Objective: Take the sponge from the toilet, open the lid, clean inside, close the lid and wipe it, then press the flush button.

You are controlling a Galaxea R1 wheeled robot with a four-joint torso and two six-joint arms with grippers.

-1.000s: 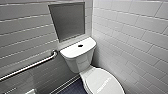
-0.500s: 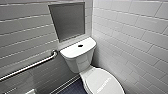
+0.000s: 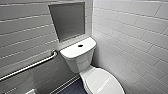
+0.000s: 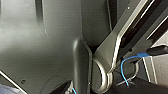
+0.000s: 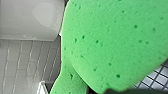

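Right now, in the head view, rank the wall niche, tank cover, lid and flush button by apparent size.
Largest: wall niche.
Next: lid and tank cover, alike; the lid is nearer and cropped.
Smallest: flush button.

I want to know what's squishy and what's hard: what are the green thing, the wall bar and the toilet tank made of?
The sponge: foam, it seems, matte and dotted with pores. The grab bar: probably metal, silvery with bright glints. The tank: likely glazed ceramic, smooth glossy white.
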